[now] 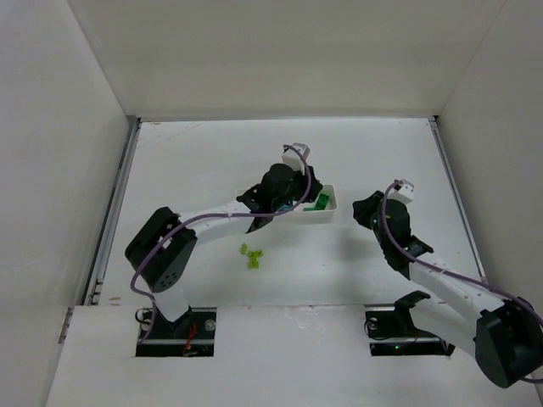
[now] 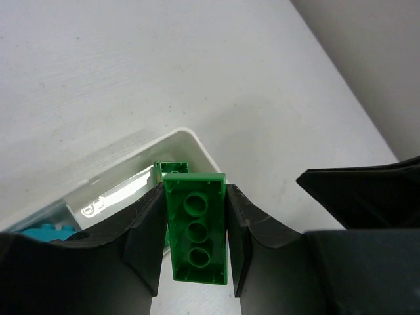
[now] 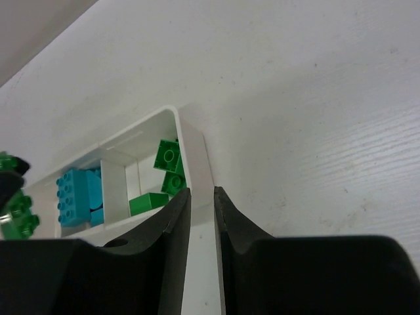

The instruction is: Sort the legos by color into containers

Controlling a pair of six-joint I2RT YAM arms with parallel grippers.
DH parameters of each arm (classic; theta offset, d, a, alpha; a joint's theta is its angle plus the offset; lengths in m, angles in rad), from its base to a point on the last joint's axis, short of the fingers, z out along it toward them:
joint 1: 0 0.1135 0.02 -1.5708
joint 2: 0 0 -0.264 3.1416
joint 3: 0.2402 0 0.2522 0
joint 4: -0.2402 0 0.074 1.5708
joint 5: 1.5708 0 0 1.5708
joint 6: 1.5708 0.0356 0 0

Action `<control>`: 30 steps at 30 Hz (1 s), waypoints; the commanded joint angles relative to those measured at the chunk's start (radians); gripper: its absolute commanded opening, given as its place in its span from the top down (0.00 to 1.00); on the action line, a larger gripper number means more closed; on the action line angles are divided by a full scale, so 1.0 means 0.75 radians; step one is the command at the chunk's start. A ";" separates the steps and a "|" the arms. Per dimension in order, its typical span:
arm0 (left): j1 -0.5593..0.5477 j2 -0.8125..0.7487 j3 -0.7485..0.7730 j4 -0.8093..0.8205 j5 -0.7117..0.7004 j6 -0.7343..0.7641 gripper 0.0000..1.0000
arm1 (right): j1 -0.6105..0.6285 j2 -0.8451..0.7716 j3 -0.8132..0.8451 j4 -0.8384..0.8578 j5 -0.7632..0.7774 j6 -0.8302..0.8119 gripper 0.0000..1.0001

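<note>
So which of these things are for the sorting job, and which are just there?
For the job: white tray; dark green brick in left gripper; green bricks and cyan bricks in the tray; loose yellow-green bricks.
Just there: table; purple cables; white walls.

The white bench (image 1: pixel 195 161) carries a long white tray (image 1: pixel 327 214) near its centre. A few pale yellow-green bricks (image 1: pixel 251 256) lie loose at the tray's seven o'clock, apart from it.

2 white-and-black arms (image 1: pixel 216 214), purple cables (image 1: pixel 133 275), black jaws
</note>
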 commanded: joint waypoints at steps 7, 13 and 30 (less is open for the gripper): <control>-0.038 0.209 0.229 -0.005 -0.028 0.186 0.77 | -0.042 -0.087 -0.057 0.203 -0.107 0.098 0.73; -0.050 0.277 0.268 0.007 -0.040 0.221 0.74 | -0.044 -0.122 -0.063 0.206 -0.120 0.098 0.73; -0.068 0.344 0.282 -0.001 -0.083 0.419 0.66 | -0.044 -0.159 -0.080 0.222 -0.118 0.102 0.70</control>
